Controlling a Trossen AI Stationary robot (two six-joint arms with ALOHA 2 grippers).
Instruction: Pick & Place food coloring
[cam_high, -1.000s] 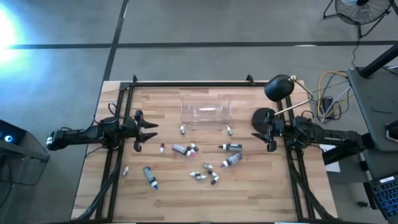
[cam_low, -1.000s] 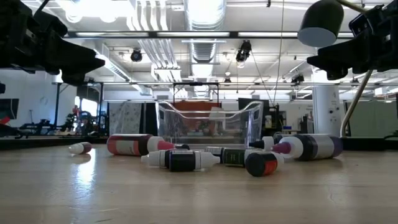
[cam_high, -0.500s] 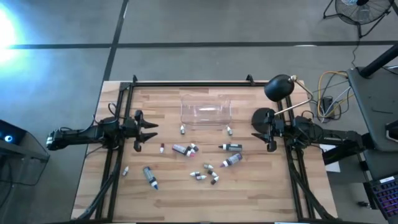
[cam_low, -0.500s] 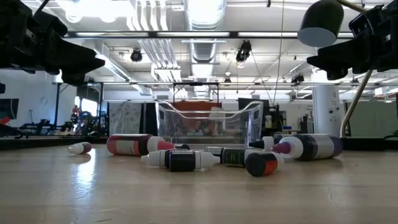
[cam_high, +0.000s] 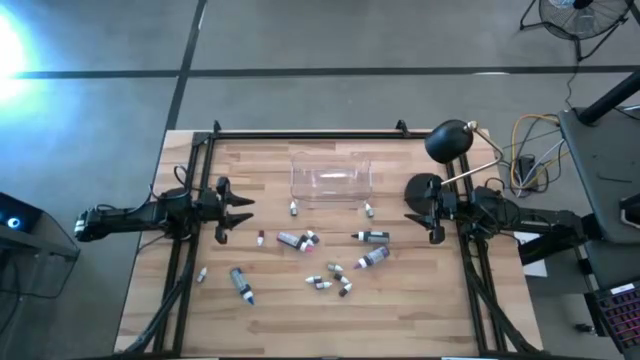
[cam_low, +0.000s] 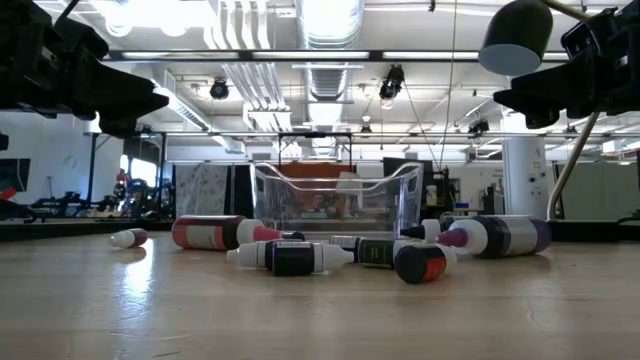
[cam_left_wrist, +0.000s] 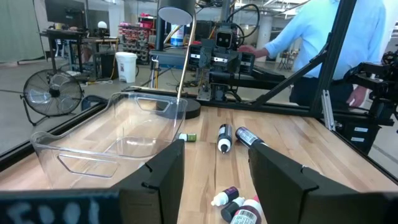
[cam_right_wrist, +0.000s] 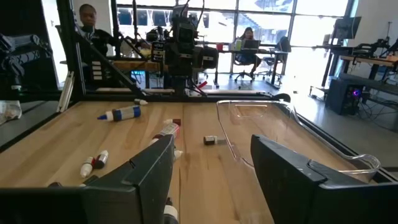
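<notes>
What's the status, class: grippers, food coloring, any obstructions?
Left gripper open, empty, at table's left edge. Right gripper open, empty, at right edge. Food coloring scattered on the table; clear box empty. Nothing obstructing.

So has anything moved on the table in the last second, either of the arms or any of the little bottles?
Nothing visibly changed. The left gripper and the right gripper hang open at their sides of the table, holding nothing. The food coloring lies scattered in front of the clear box, which looks empty.
</notes>
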